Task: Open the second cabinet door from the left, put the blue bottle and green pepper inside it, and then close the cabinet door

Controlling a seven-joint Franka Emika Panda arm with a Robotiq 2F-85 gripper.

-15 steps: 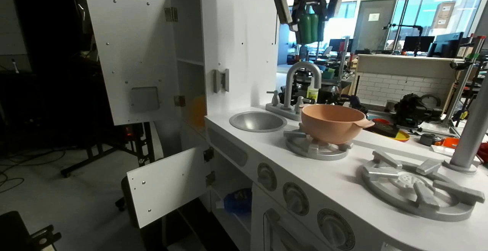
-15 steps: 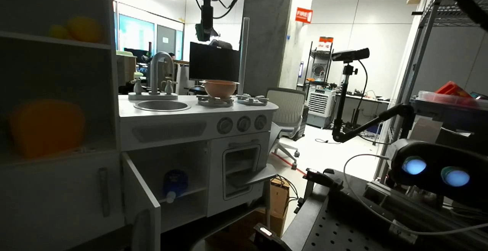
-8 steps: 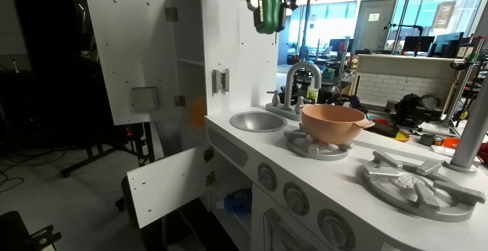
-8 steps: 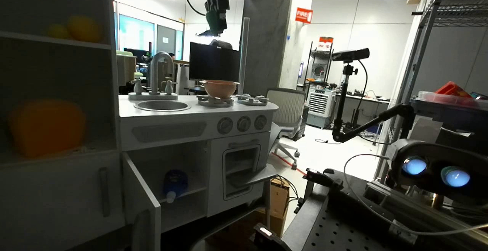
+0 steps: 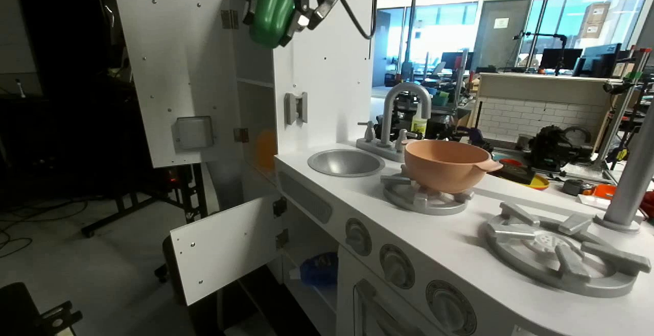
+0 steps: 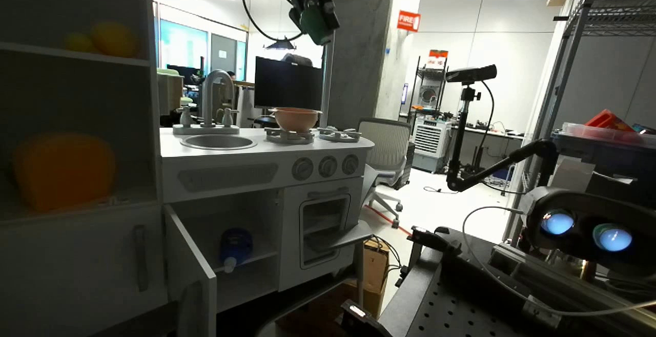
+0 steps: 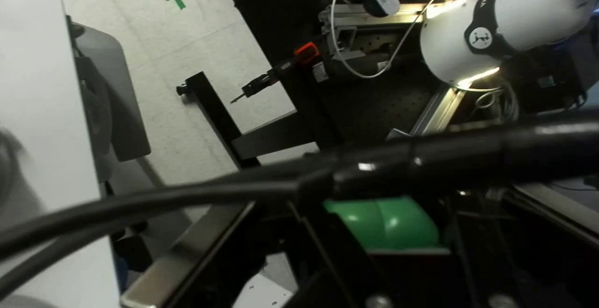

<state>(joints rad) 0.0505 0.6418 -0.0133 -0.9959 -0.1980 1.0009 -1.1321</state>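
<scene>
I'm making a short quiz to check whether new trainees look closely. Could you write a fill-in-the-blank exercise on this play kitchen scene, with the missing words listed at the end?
The tool grips a ____ pepper.
Under the sink, inside the lower cabinet, lies a bottle whose body is ____.
That cabinet's door is not shut but ____.
The round dials in a row number ____.

Missing words: green; blue; open; three.
</scene>
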